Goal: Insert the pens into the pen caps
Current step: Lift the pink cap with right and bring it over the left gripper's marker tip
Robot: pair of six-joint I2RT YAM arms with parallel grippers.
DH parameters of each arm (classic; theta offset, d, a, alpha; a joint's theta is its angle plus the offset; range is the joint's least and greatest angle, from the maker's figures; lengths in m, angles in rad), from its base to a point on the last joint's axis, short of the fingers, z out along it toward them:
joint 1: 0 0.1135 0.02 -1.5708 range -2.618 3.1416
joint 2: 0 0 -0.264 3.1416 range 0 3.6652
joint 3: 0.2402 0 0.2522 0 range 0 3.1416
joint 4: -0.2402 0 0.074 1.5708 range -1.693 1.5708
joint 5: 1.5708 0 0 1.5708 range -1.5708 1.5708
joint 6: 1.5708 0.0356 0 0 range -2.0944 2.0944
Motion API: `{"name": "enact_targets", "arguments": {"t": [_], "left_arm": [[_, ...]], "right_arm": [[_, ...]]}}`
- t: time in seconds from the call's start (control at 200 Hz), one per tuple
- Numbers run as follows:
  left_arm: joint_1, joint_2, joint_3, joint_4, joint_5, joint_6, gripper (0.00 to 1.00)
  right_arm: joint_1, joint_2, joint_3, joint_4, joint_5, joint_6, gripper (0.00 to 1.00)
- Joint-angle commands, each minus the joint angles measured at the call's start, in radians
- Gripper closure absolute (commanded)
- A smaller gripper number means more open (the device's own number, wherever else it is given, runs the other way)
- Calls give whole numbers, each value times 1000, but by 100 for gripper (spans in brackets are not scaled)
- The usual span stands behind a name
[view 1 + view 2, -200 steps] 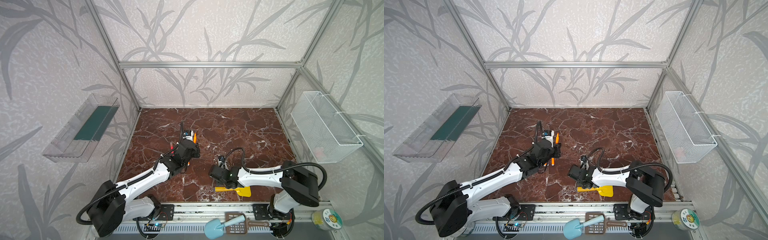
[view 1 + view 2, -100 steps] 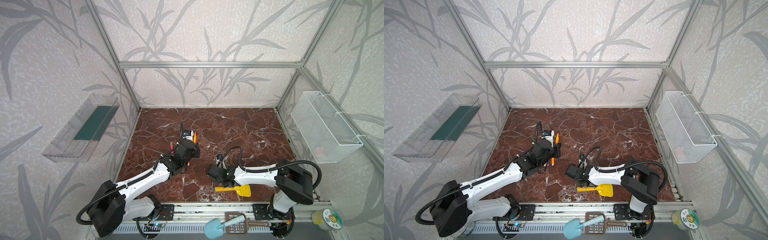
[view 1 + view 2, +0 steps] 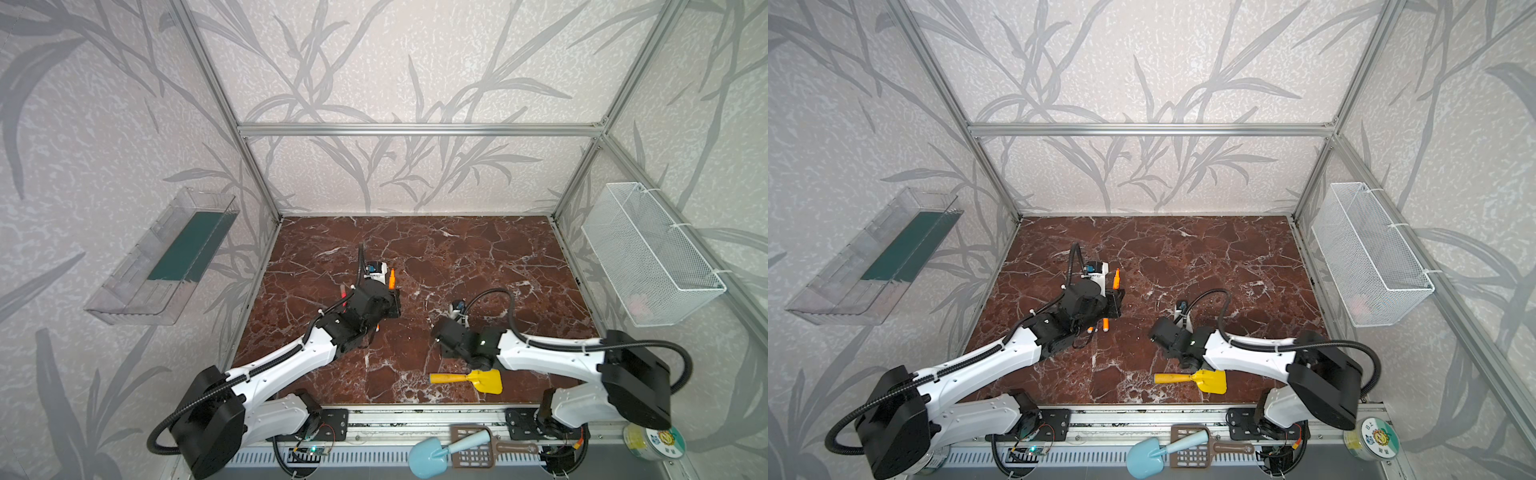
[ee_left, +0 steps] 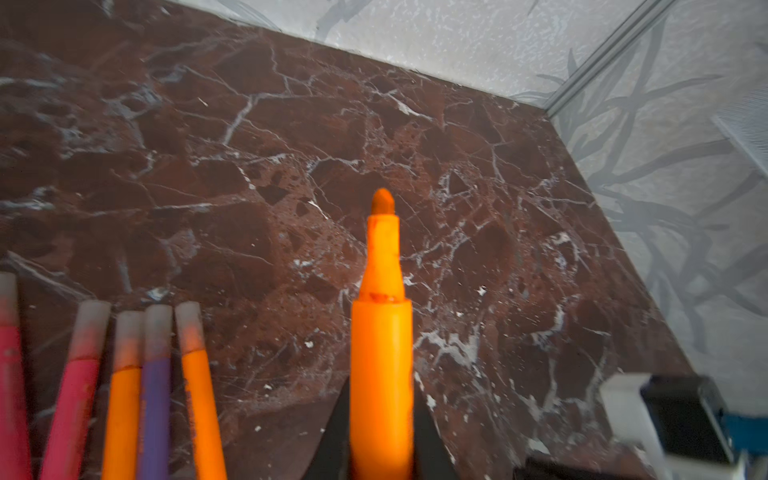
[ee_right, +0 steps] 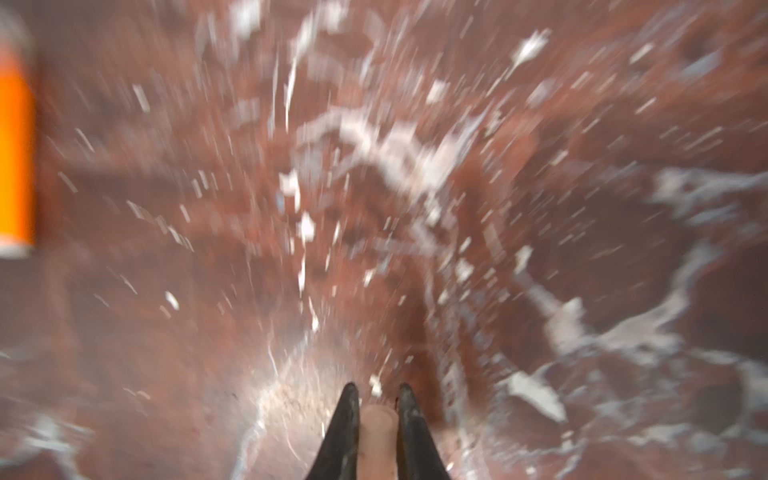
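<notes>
The left gripper, arm stretched forward, clamps a smooth orange plastic marker pen, tapered tip bare, above the veined brown marble table. The right gripper, held low, pinches a short translucent pinkish pen cap.

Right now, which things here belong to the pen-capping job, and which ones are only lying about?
Job:
- orange pen, uncapped, in the left gripper
- cap in the right gripper
- five capped pens

Lying about:
- yellow shovel
- blue shovel
- brown sieve
- wire basket
- clear tray
</notes>
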Motion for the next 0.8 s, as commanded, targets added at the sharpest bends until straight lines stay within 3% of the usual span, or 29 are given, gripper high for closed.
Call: {"name": "enact_targets", "arguments": {"t": [0.0, 0.12, 0.25, 0.49, 0.795], "left_arm": [[-2, -64, -77, 107, 246, -165, 100], [-17, -90, -133, 111, 302, -171, 100], [-104, -49, -158, 206, 349, -118, 100], [-224, 37, -176, 384, 375, -39, 100], [-254, 37, -220, 469, 329, -40, 100]], "right_arm": [[-74, -180, -54, 130, -4, -30, 83], [-133, -326, -74, 189, 3, -47, 80], [-221, -382, -67, 254, -85, -59, 80], [-268, -364, -103, 483, -235, -4, 81], [-268, -307, -107, 557, -309, 42, 81]]}}
